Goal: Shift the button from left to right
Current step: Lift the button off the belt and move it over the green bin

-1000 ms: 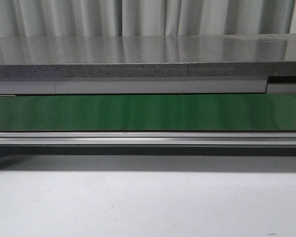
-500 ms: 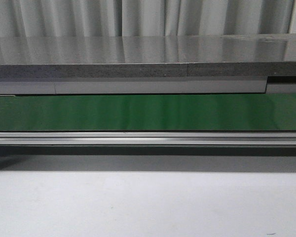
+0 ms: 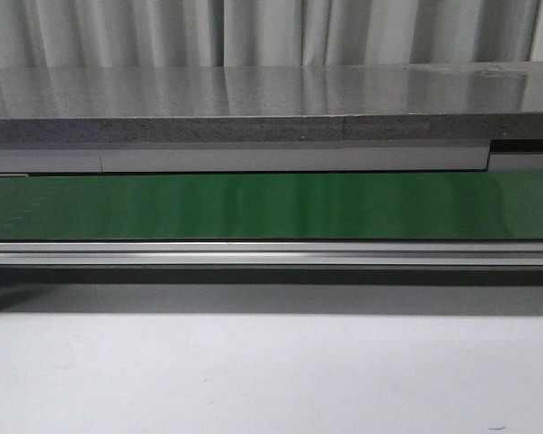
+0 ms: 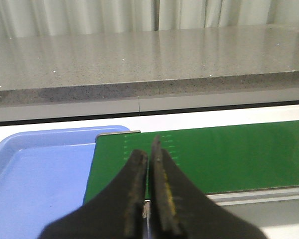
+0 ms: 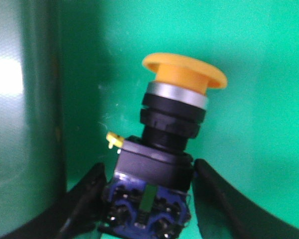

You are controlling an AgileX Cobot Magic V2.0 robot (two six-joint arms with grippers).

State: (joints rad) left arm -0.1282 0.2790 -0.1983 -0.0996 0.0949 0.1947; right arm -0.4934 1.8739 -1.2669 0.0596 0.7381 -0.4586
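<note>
The button (image 5: 175, 124) has a yellow mushroom cap, a silver ring, a black body and a blue terminal base. It shows only in the right wrist view, against the green belt (image 5: 259, 99). My right gripper (image 5: 149, 167) grips it, a black finger against each side of its body. My left gripper (image 4: 148, 154) is shut and empty, held above the left end of the green belt (image 4: 229, 154). Neither gripper nor the button shows in the front view.
A blue tray (image 4: 40, 174) sits just past the belt's left end. A grey stone counter (image 3: 253, 90) runs behind the green belt (image 3: 271, 206), with curtains behind it. A metal rail (image 3: 271, 253) edges the belt's front, and a white table top (image 3: 271, 371) lies before it.
</note>
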